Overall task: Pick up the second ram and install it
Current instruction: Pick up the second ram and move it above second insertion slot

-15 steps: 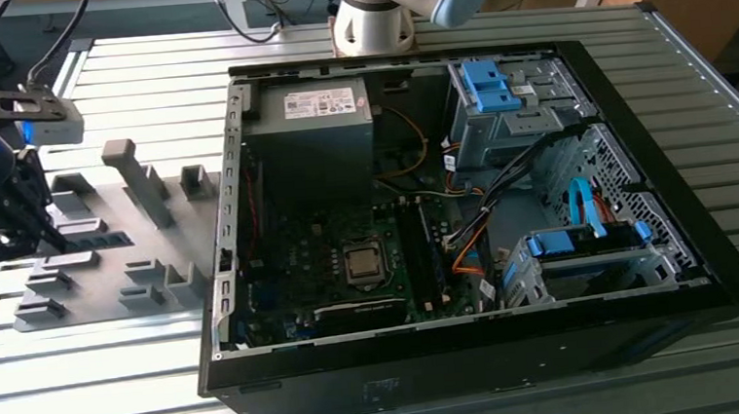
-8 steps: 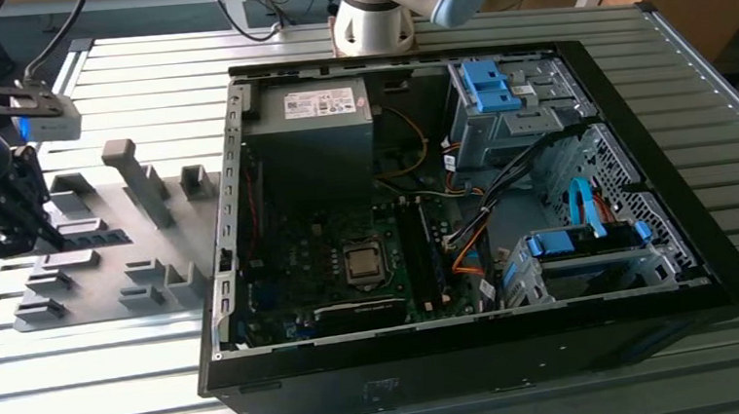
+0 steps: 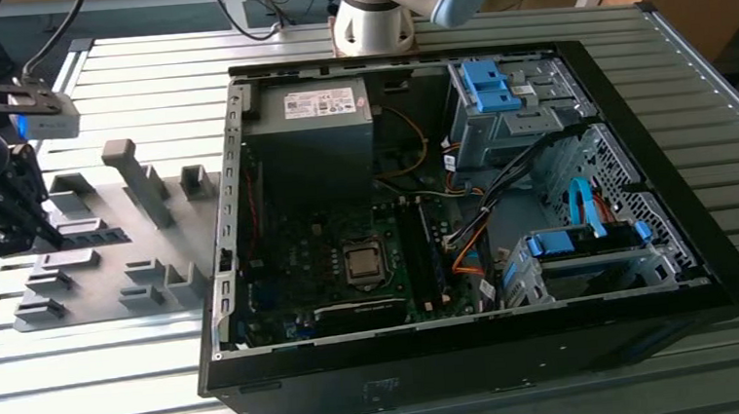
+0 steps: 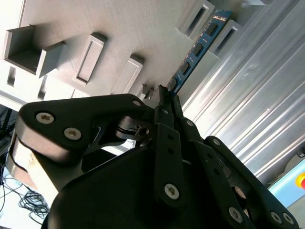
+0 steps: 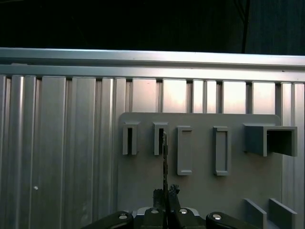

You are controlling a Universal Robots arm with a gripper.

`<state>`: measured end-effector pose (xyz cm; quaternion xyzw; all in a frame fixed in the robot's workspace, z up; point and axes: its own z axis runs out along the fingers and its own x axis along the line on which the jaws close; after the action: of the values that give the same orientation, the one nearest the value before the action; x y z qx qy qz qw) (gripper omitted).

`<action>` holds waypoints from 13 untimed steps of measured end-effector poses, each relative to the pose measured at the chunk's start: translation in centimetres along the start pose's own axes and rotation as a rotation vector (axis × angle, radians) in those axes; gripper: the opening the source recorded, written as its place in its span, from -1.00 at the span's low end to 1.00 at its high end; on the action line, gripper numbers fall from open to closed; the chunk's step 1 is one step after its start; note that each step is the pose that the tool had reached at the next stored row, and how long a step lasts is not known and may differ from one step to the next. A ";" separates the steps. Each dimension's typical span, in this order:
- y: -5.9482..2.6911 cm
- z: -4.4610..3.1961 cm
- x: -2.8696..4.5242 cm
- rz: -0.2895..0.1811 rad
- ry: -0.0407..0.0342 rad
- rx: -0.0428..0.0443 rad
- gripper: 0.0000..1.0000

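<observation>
The second ram (image 4: pixel 198 47) is a slim blue board with black chips; in the first wrist view the second ram (image 5: pixel 165 162) shows edge-on as a thin dark strip. My gripper (image 4: pixel 164 93) is shut on its near end. Its far end reaches the narrow grey holder blocks (image 5: pixel 159 138) on the grey holder plate (image 3: pixel 151 252); I cannot tell whether it touches them. In the exterior view my gripper (image 3: pixel 32 226) hangs over that plate, at the exterior view's left of the open computer case (image 3: pixel 225 276). The memory slots (image 3: pixel 425 252) lie beside the silver processor (image 3: pixel 363 263).
The case lies open on a slatted aluminium table (image 3: pixel 121 381). Inside are a power supply (image 3: pixel 318 123), blue-handled drive cages (image 3: pixel 492 86) and loose cables (image 3: pixel 475 229). The arm's base (image 3: pixel 376 21) stands behind the case. Taller grey blocks (image 3: pixel 140 179) rise from the holder plate.
</observation>
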<state>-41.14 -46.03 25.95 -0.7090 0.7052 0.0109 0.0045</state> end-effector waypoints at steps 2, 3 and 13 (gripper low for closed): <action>0.00 -0.10 0.00 0.000 0.0001 -0.0001 -0.72; 0.00 -0.15 0.00 0.000 0.0001 -0.0002 -0.72; 0.01 -0.87 -0.02 0.000 0.0000 0.0001 -0.72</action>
<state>-41.14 -46.03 26.83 -0.7089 0.7052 0.0108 0.0046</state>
